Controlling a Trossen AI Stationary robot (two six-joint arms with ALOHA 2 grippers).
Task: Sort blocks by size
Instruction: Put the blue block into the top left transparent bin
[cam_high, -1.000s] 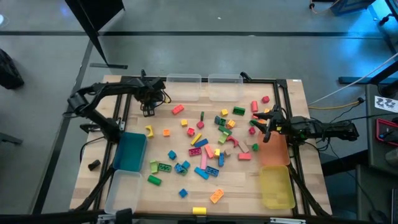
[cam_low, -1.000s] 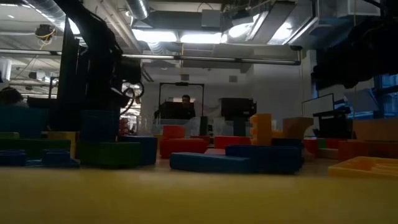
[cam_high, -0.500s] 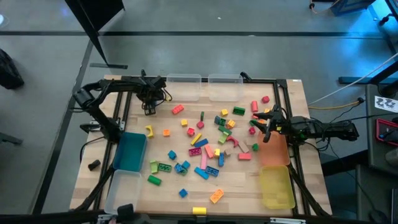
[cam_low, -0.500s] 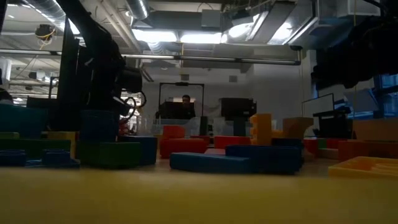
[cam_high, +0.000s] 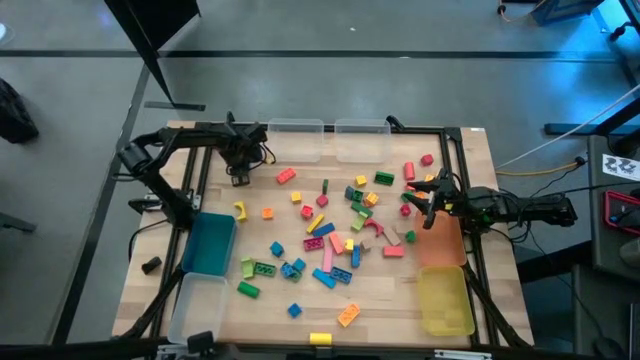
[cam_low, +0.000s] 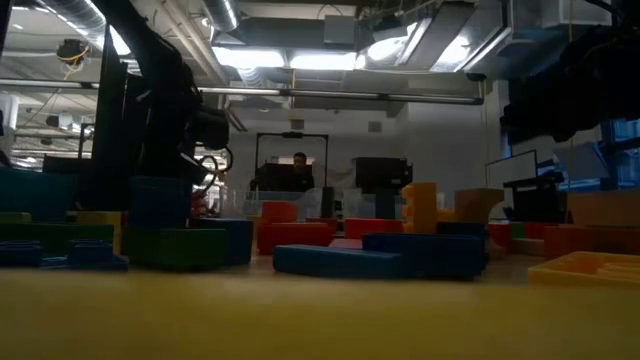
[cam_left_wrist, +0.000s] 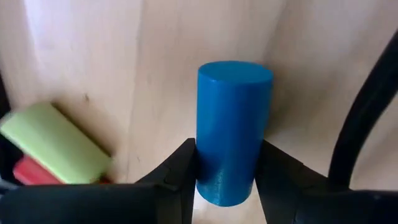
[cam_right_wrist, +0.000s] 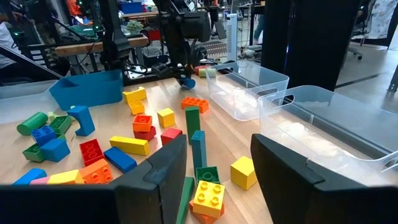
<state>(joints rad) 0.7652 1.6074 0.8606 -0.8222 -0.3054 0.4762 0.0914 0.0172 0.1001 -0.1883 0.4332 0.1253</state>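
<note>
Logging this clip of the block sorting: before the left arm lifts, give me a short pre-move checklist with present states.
1. Left gripper around the blue cylinder block: ok, a finger sits against each side.
2. Cylinder on its side between the fingers: ok.
3. Grip firm enough to lift: cannot tell.
4. Nearby green block away from the fingers: ok, off to one side.
5. Clear bins close to the left gripper: ok.
6. Right gripper away from the left arm: ok, at the table's far side, fingers apart, holding nothing.
</note>
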